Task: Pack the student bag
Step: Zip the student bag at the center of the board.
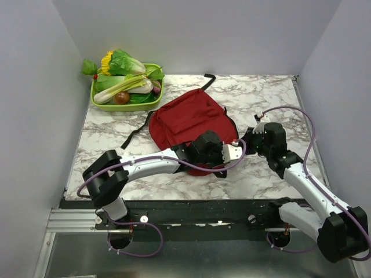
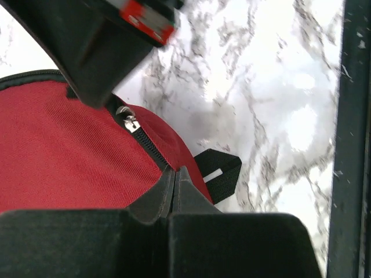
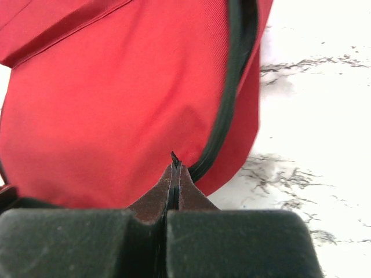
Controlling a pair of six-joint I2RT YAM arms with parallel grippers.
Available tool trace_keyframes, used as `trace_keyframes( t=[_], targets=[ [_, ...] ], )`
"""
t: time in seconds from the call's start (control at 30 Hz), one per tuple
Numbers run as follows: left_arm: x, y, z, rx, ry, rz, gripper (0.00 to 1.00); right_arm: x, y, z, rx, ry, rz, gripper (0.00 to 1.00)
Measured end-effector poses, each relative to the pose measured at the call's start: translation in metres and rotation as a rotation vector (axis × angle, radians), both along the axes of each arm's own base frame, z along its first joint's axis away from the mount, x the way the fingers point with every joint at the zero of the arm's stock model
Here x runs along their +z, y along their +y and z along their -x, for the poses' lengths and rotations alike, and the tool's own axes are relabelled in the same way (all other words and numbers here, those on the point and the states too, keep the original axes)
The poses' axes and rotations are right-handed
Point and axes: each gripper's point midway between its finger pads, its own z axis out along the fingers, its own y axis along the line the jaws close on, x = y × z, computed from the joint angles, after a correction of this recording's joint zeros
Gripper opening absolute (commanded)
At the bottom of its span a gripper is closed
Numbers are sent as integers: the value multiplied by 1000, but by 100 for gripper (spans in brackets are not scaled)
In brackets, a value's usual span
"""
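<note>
The student bag, a dark red backpack with black zipper trim, lies flat in the middle of the marble table. My left gripper is at its near right edge. In the left wrist view the gripper is shut, pinching the bag's black zipper track, near the silver zipper slider. My right gripper is close beside it. In the right wrist view the gripper is shut on a thin black zipper pull against the red fabric. The bag's inside is hidden.
A green tray of toy vegetables stands at the back left. Black straps trail from the bag at the left and back. A black strap tab lies by the left fingers. Grey walls enclose three sides of the table.
</note>
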Motion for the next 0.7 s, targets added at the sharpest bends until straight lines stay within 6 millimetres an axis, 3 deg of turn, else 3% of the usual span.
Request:
trace_keyframes(
  t=[0.3,0.7],
  targets=[
    [13,40,36,-124,16,-66,0,-9,-18,-23,-36,33,37,1],
    [6,110,101,-381,57,-154,0,-6,1,-56,34,43,0,1]
  ],
)
